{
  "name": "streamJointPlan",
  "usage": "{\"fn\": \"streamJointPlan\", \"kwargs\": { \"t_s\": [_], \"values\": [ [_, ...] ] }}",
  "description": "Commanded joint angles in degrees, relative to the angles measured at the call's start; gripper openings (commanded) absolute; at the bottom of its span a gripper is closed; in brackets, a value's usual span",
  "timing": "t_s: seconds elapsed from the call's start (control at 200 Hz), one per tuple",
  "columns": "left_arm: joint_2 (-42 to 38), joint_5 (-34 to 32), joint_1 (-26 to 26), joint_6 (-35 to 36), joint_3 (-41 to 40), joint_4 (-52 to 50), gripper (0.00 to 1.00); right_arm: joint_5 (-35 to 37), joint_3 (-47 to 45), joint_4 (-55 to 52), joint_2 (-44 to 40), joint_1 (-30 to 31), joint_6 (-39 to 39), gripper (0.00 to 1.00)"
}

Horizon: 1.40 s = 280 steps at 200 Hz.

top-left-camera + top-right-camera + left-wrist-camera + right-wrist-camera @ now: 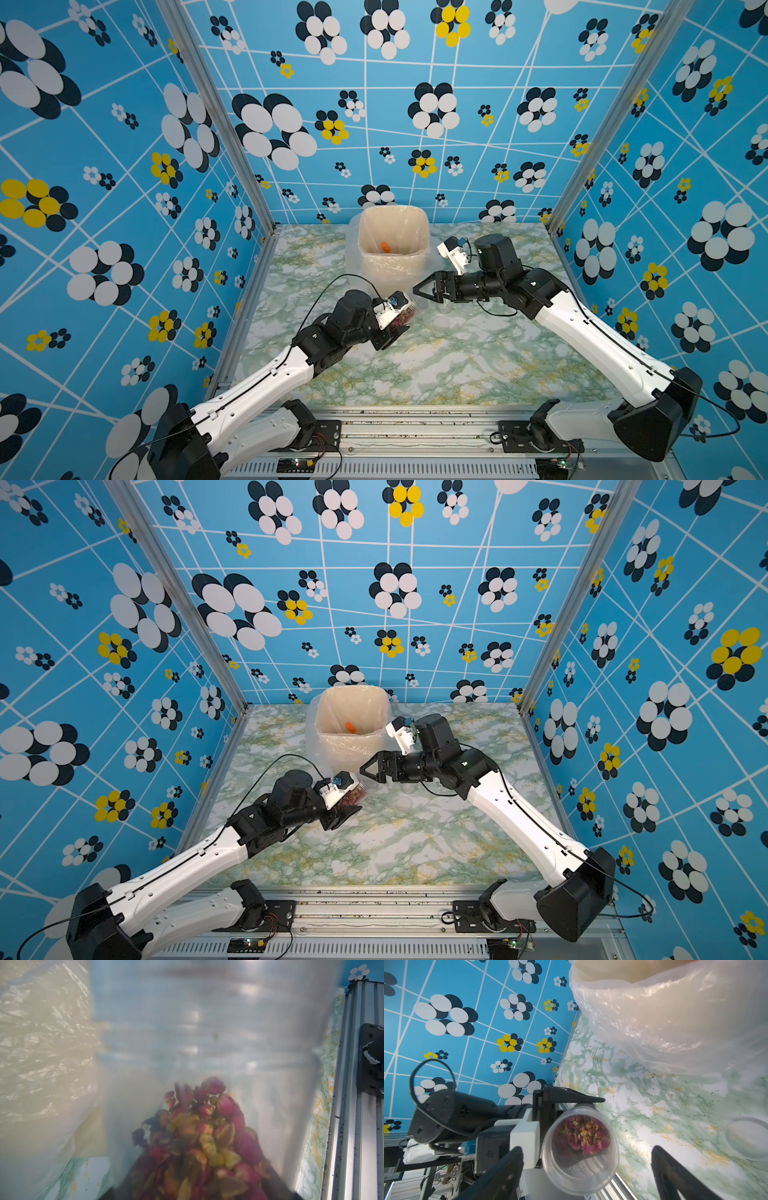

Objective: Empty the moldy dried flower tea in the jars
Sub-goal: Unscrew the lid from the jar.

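walls (374, 137): blue, flower print | tabletop (436, 365): green-white marble | posts (220, 116): aluminium

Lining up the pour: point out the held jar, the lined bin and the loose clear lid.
held jar (571, 1178), right wrist view, clear inner wall near its mouth.
lined bin (392, 268), a top view, front wall under the plastic.
clear lid (747, 1138), right wrist view, its flat middle.
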Motion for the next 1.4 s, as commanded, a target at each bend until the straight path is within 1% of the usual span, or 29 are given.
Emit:
{"fn": "streamJointPlan", "kwargs": {
  "t_s": [0.0, 0.135, 0.395, 0.495, 0.65, 0.785, 0.93, 1.004, 1.104, 1.269, 1.394],
  "values": [
    [0.5, -1.3, -0.8, 1.4, 2.5, -0.4, 0.03, 0.1, 1.9, -2.4, 1.6, 1.5, -0.6, 0.98],
    [0.5, -1.5, -0.9, 1.4, 2.5, -0.3, 0.02, 0.0, 2.0, -2.7, 2.7, 2.2, -1.3, 0.95],
    [0.4, -2.0, -1.0, 1.6, 2.3, -0.5, 0.02, -1.3, 2.2, -3.4, 4.1, 3.0, -2.1, 0.79],
    [0.0, -2.2, -1.1, 1.6, 2.0, 0.0, 0.02, -1.5, 2.1, -3.4, 4.1, 3.0, -2.5, 0.77],
    [-1.1, -2.6, -1.0, 1.2, 0.7, 1.9, 0.03, -2.1, 2.1, -2.5, 3.7, 2.9, -2.2, 0.72],
    [-1.8, -2.9, -1.0, 1.0, -0.1, 2.7, 0.02, -4.1, 1.8, -0.7, 3.2, 2.4, -0.6, 0.72],
    [-2.2, -3.2, -1.0, 1.1, -0.3, 2.8, 0.02, -4.4, 1.6, -0.3, 2.6, 2.1, -0.3, 0.77],
    [-2.3, -3.1, -1.1, 1.0, -0.2, 2.9, 0.02, -5.2, 1.4, -0.4, 2.9, 2.1, -0.3, 0.77],
    [-2.1, -2.8, -1.0, 1.1, 0.1, 3.0, 0.02, -6.1, 1.3, -0.4, 3.4, 2.1, -0.7, 0.7],
    [-1.6, -1.3, -1.0, 0.9, 0.5, 2.2, 0.03, -8.4, 1.6, -0.5, 3.5, 2.1, -3.2, 0.51],
    [-1.4, 1.7, -0.8, 0.3, 0.5, 1.9, 0.02, -11.1, 2.0, -2.5, 3.5, 2.1, -8.9, 0.43]
  ]
}}
